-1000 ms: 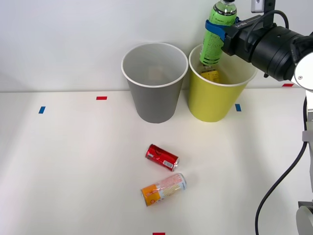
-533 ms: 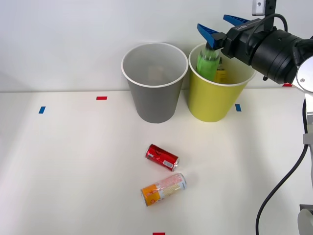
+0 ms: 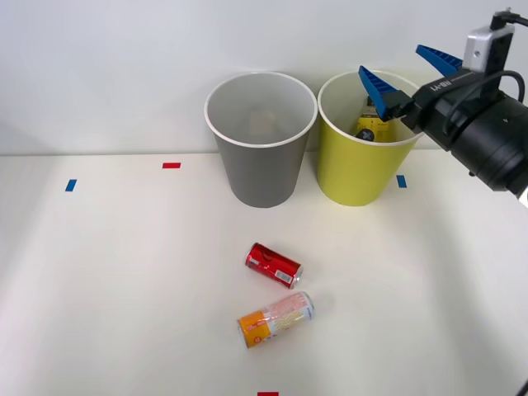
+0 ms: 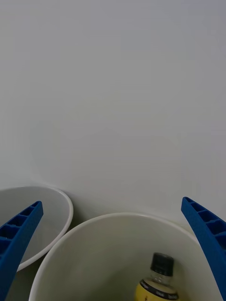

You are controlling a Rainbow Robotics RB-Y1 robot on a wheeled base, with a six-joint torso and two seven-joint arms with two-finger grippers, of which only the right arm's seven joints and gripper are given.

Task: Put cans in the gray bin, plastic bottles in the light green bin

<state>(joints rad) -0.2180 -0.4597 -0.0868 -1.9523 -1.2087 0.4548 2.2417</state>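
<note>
Two cans are left on the table [image 3: 99, 272] — the green bottle that hung in the right gripper [image 3: 404, 74] a second ago has gone down into the light green bin [image 3: 363, 169], and the gripper has since drawn back toward the robot's right, its blue fingers [image 3: 375, 89] spread wide and empty above the rim. With the yellow-labelled bottle [image 4: 157, 284] standing cap-up in that bin too, the plastic-bottle half of the job looks finished; the green one is probably lying low in the bin, out of sight. The gray bin [image 3: 261, 153] appears empty, though its floor is hard to read. The red can [image 3: 273, 265] lies on its side, long axis running from far-left to near-right. Just nearer, the orange can [image 3: 275, 318] also lies flat, silver end pointing right and slightly away.
</note>
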